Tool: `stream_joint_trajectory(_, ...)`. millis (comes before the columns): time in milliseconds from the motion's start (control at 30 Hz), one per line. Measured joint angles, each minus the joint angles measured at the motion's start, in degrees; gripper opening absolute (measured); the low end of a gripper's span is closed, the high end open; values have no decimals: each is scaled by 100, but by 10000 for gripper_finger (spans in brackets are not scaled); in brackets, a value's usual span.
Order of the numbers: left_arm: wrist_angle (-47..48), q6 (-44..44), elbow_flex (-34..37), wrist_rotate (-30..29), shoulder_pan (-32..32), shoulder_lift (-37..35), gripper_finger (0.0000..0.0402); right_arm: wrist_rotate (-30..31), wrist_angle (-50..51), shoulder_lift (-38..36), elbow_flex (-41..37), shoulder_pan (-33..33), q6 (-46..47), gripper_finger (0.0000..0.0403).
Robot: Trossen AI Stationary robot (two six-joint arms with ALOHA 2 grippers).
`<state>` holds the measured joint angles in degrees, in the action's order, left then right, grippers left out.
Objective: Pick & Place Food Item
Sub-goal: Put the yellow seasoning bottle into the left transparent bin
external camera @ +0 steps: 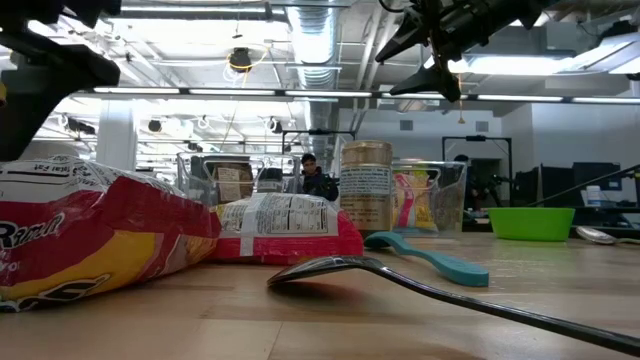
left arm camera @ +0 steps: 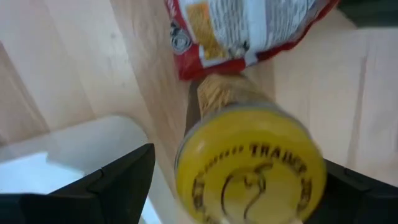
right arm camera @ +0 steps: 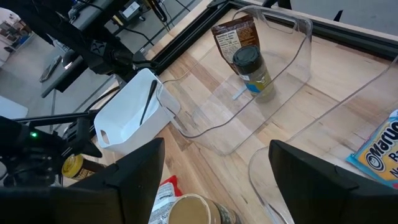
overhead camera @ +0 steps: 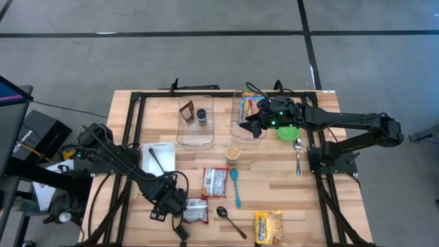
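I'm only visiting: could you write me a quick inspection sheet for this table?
surface: wooden table, no spills seen
job's things: red packet; yellow packet; yellow-lidded jar; clear bin holding a pouch and a jar; second bin holding a snack packet
clutter: green bowl, teal spoon, black spoon, white tray
grippers: left pincer open around the yellow-lidded jar; right pincer open above the second bin
cables: cable loop at the left wrist
surroundings: person far behind the table

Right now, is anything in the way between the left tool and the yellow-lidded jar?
Nothing visible. The yellow-lidded jar sits right between the open fingers of the left tool. The red packet lies beyond the jar, not in between.
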<state>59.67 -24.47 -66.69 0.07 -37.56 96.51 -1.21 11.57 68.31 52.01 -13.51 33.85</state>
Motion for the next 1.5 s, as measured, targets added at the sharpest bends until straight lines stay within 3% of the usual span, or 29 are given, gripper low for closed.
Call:
stream_joint_trajectory(167,-451,53,56,20,-8,0,328,0,0,0,0,-1,0,282)
stream_joint_trajectory(533,-465,204,243,38,0,0,325,0,0,0,0,-1,0,282)
stream_joint_trajectory(1500,-678,214,248,35,2,-2,220,0,0,0,0,-1,2,282)
